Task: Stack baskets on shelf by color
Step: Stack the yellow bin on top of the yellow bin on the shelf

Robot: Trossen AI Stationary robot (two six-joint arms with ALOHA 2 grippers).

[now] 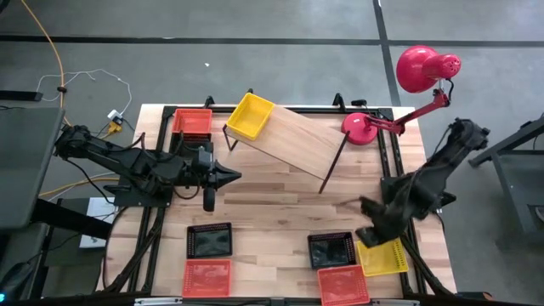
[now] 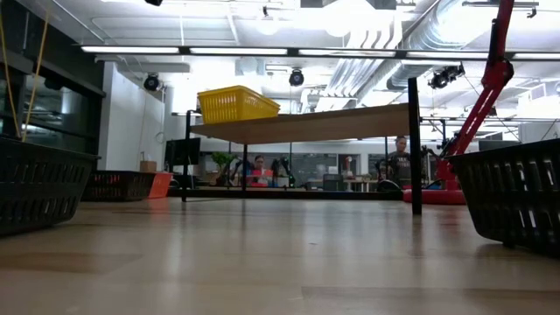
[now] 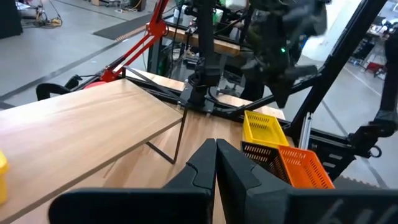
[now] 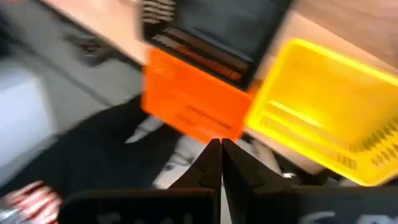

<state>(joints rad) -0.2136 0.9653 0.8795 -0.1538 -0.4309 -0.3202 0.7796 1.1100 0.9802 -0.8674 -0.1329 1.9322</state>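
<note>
yellow basket [image 1: 384, 257] partly hidden beneath the shut right gripper [image 1: 367, 235].

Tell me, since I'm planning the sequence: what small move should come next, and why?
Probably open the right pincer and lower it onto the yellow basket below it. It is shut and empty, and one yellow basket already sits on the shelf to stack on.
</note>
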